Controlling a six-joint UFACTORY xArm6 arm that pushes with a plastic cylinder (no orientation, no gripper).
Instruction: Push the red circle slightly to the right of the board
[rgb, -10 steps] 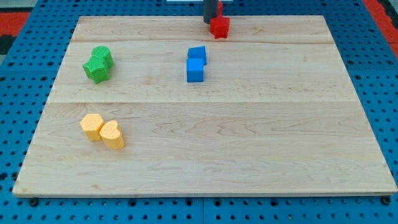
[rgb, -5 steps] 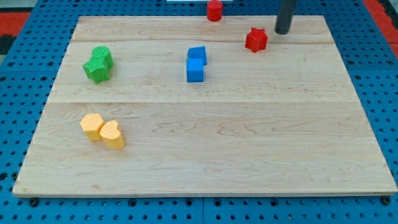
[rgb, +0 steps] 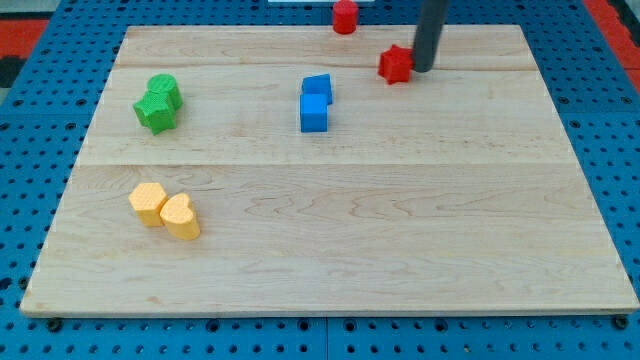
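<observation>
The red circle is a small red cylinder at the board's top edge, a little right of centre. A red star-shaped block lies below it and to its right. My dark rod comes down from the view's top. My tip rests against the star's right side. It is well below and to the right of the red circle and apart from it.
Two blue blocks sit touching near the upper middle. Two green blocks touch at the upper left. Two yellow blocks touch at the lower left. The wooden board lies on a blue pegboard surface.
The star went from beside the rod at the top to farther right. In the last half second my tip moved left and down against it, nudging it slightly left. The red circle stayed put.
</observation>
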